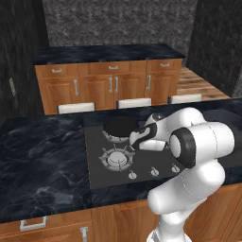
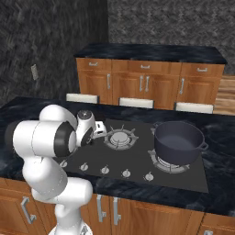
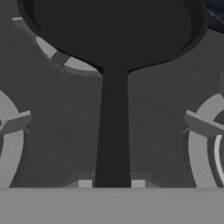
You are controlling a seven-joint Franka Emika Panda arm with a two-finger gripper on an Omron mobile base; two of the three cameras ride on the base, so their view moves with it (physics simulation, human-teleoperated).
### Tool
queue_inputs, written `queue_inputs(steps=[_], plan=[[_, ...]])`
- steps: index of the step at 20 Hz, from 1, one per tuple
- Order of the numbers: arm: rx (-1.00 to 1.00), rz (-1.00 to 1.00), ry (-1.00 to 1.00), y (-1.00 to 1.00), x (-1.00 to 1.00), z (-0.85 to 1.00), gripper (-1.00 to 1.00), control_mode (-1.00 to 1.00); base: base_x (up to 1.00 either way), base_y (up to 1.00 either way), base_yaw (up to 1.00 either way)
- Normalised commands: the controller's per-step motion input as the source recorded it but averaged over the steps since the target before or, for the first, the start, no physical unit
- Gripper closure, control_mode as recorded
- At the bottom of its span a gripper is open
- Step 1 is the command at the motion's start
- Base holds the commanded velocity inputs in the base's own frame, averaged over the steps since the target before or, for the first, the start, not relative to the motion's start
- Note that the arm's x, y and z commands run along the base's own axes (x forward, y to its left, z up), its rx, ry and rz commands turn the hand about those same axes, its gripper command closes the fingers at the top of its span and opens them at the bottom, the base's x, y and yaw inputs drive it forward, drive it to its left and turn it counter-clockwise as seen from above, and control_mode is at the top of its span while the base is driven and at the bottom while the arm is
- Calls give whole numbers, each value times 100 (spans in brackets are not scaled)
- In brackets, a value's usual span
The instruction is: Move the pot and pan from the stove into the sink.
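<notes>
Stove in dark marble counter

pan: matte black | pot: dark blue-grey | stove: black, silver-grey burners

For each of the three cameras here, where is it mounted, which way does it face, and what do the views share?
Left base view: behind the arm's left, facing stove and pan; arm at lower right.
Right base view: behind its right, facing pot; arm at lower left.
Hand view: looks along the end effector, shut on the pan's handle.
Shared: both base views show the stove.
</notes>
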Motion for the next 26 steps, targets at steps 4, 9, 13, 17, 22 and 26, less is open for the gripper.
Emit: queue_inputs(steps=[4,9,13,17,22,26], plan=[[3,-4,6,0,8,30,100,-100,0,0,0],[4,-6,14,0,17,62,100,-100,0,0,0],[5,-7,20,0,12,84,100,-100,0,0,0],[5,-10,20,0,0,82,100,-100,0,0,0],[5,-8,22,-3,-13,76,100,-100,0,0,0],[5,-4,23,-5,-39,70,100,-100,0,0,0]])
